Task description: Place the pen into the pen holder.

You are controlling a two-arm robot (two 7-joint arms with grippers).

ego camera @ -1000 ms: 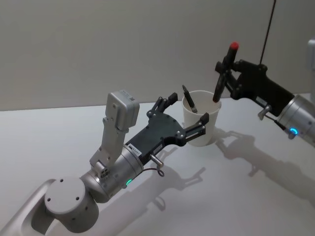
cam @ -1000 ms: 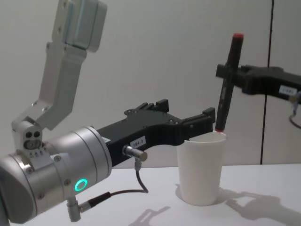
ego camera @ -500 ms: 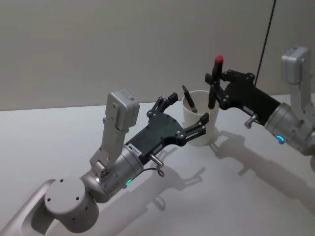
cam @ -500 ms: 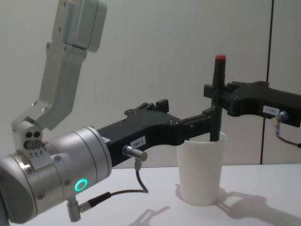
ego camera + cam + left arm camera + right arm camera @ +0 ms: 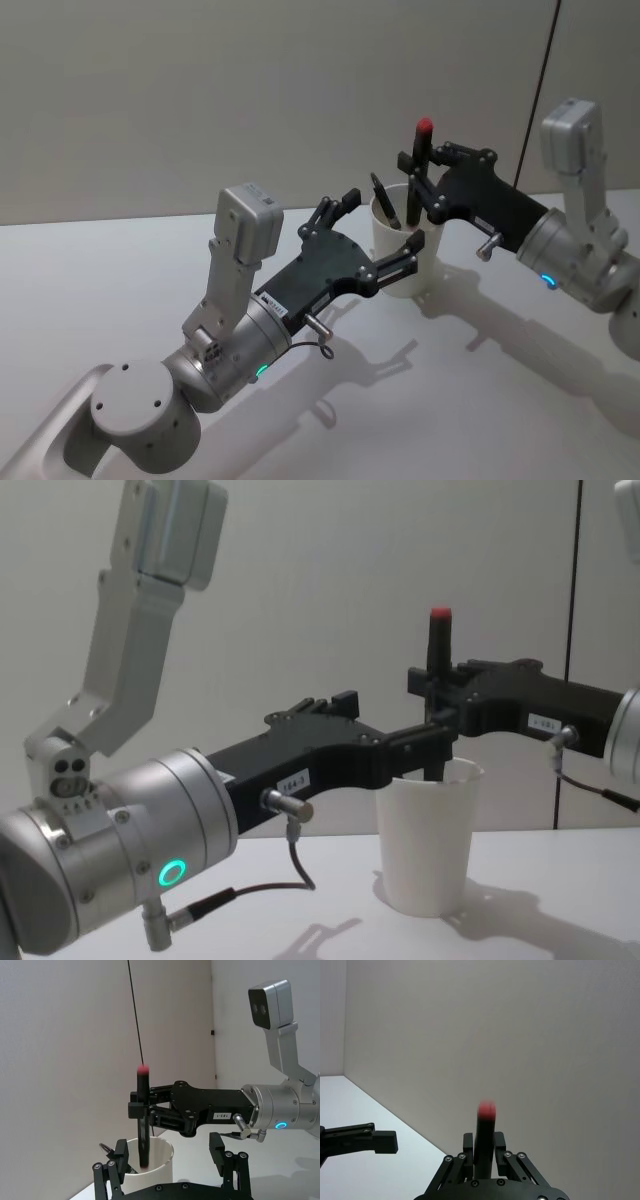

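Observation:
The pen (image 5: 422, 160) is black with a red cap and stands upright, its lower end inside the pen holder (image 5: 432, 270), a white paper cup on the table. My right gripper (image 5: 418, 187) is shut on the pen's middle, just above the cup's rim. From the side, the pen (image 5: 438, 645) rises above the cup (image 5: 428, 840) with the right gripper (image 5: 435, 687) around it. My left gripper (image 5: 385, 220) is open, one finger on either side of the cup (image 5: 157, 1160). The right wrist view shows the pen (image 5: 484, 1135) between the fingers.
A second dark pen (image 5: 383, 200) leans inside the cup at its far left rim. A thin black cord (image 5: 540, 80) hangs down the wall behind the right arm. The white table (image 5: 120, 290) stretches left and toward the front.
My right gripper has moved left and down with the pen, bringing its lower end from the cup's right rim into the cup. The left arm has not moved.

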